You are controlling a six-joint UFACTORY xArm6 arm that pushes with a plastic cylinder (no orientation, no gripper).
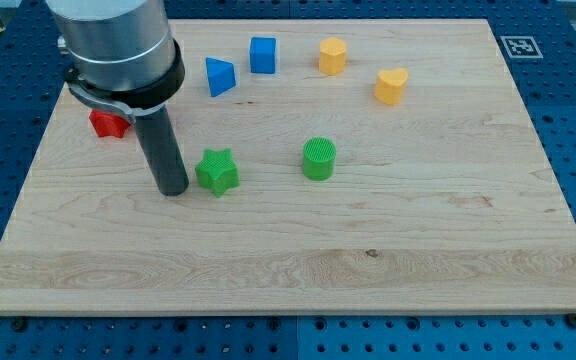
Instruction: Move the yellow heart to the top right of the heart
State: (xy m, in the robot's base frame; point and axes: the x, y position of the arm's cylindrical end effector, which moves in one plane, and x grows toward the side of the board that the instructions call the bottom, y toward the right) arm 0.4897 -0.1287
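Yellow heart [392,86] sits near the view's top right of the wooden board [448,240], far from my tip [174,189]. My tip has no claw to open or close; it touches the board just left of the green star [217,171]. Another yellow block [332,55] lies up-left of the heart.
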